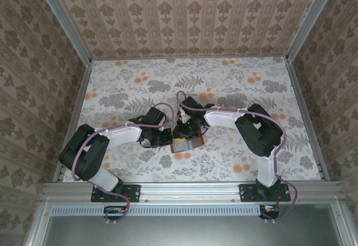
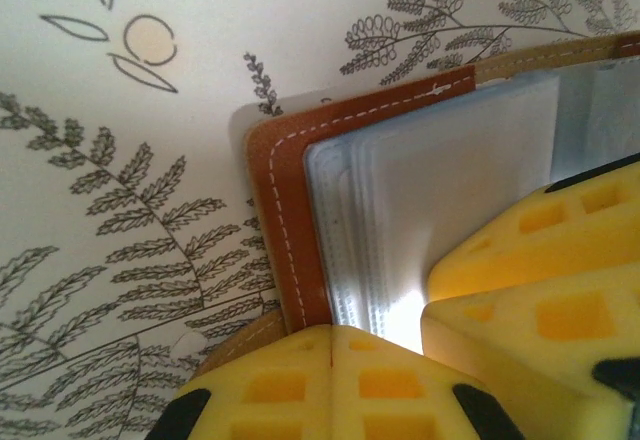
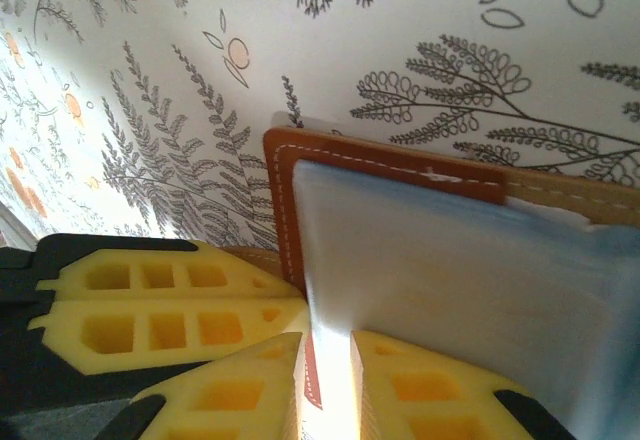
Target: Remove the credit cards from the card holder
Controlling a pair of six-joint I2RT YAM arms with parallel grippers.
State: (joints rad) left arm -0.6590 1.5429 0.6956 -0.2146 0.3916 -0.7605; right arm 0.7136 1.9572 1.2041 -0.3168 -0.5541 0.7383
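Observation:
The card holder [image 1: 186, 144] lies open on the flowered cloth, with a reddish-brown stitched leather rim [image 2: 285, 210] [image 3: 285, 200] and pale grey-blue pocket layers [image 2: 345, 260]. I cannot tell the credit cards from those pale layers. My left gripper [image 1: 168, 138] [image 2: 331, 332] is shut, its yellow pads together at the holder's near corner with the leather rim between them; it also shows from the side [image 3: 290, 298]. My right gripper [image 1: 184, 131] [image 3: 325, 345] stands a narrow gap apart over the holder's stitched edge and pale panel. Its fingertips [image 2: 470, 260] rest on that panel, gripping nothing I can make out.
Both arms meet over the middle of the table [image 1: 235, 84], whose cloth has fern and orange flower prints. Patterned walls [image 1: 184, 17] close in the back and sides, with metal rails along the side edges [image 1: 72, 117]. A small pale corner [image 2: 258, 112] pokes out from under the holder.

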